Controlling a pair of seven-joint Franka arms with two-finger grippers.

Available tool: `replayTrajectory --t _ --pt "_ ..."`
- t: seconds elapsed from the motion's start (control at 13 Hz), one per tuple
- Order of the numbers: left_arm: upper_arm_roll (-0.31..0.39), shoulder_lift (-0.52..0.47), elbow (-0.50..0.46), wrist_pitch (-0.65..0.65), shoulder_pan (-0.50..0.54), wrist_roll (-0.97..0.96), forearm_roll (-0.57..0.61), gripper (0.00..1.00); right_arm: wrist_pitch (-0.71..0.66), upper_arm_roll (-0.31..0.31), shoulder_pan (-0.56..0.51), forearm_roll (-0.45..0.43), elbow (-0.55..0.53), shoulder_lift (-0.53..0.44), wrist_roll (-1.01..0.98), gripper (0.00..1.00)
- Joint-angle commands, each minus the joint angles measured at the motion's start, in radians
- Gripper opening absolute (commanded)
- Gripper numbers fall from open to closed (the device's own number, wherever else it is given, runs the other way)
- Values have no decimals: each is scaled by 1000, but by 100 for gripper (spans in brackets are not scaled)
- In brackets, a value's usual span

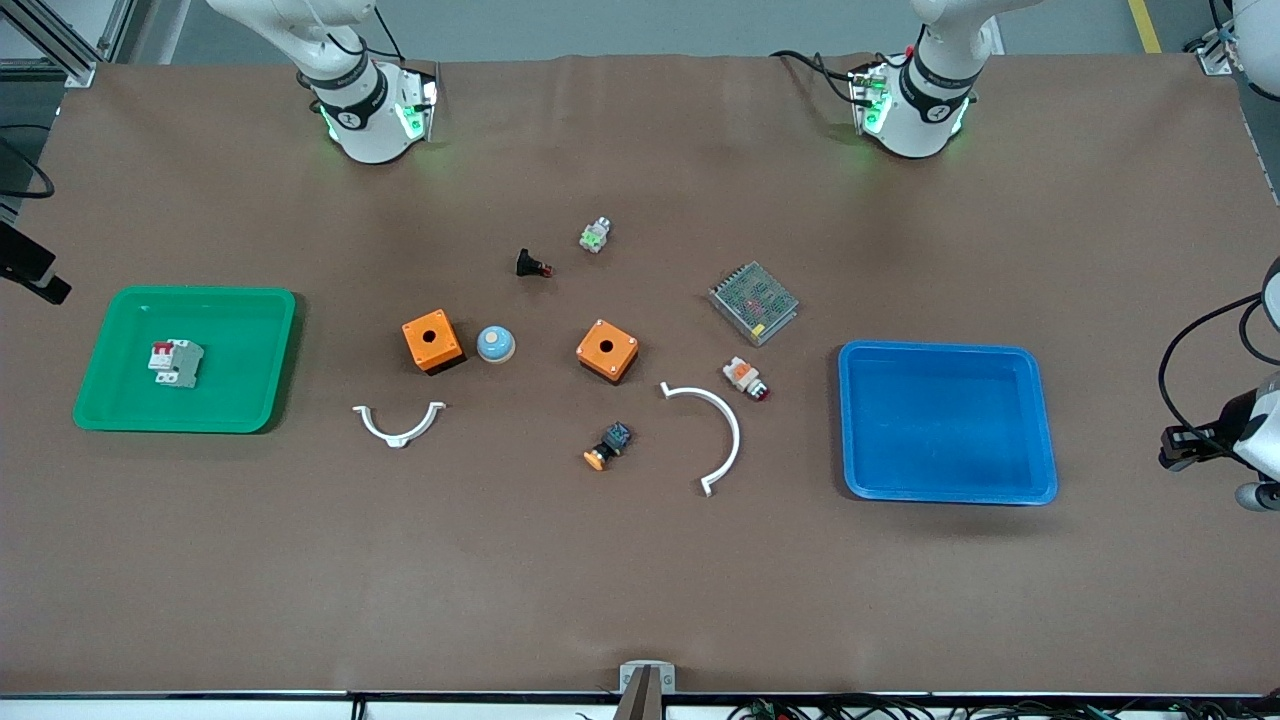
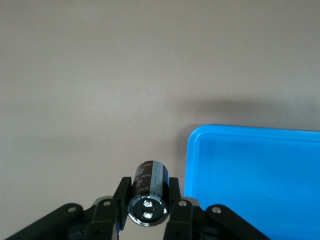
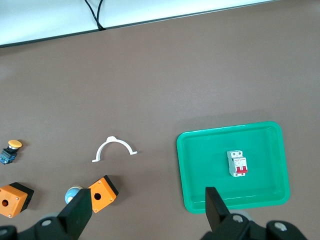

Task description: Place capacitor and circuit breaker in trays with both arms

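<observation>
My left gripper (image 2: 149, 183) is shut on the capacitor (image 2: 148, 200), a black cylinder with a grey end that faces the wrist camera. It hangs over bare table beside a corner of the blue tray (image 2: 250, 175). In the front view this hand (image 1: 1190, 446) shows at the edge by the left arm's end of the table, past the blue tray (image 1: 940, 420). The circuit breaker (image 1: 176, 361), white-grey with red toggles, lies in the green tray (image 1: 250, 400); it also shows in the right wrist view (image 3: 237, 163). My right gripper (image 3: 148, 197) is open and empty, high over the table between an orange box (image 3: 102, 193) and the green tray (image 3: 200, 150).
Two orange boxes (image 1: 432, 340) (image 1: 607, 350), a blue-topped button (image 1: 495, 344), two white curved clips (image 1: 398, 425) (image 1: 715, 430), a metal-mesh module (image 1: 754, 302), a white-and-orange button (image 1: 745, 378), a black push-button part (image 1: 532, 264) and other small parts lie mid-table.
</observation>
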Motion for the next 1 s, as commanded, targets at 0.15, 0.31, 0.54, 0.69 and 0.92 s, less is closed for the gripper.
replayTrajectory --t 0.15,0.31,0.54,0.69,0.92 --pt "-34 8 49 13 -28 10 9 0 -14 6 -4 -7 28 1 -1 100" --pt "-43 8 49 18 -31 10 9 0 -14 6 -4 -7 28 2 -1 100" --pt "-45 15 46 19 -38 4 -2 0 -14 6 -4 -7 28 2 -1 100" --pt "-48 28 41 19 -38 9 -26 0 -14 6 -4 -7 28 2 -1 100" --pt "-49 35 -4 15 -64 -7 -40 0 -14 6 -4 -7 28 2 -1 100"
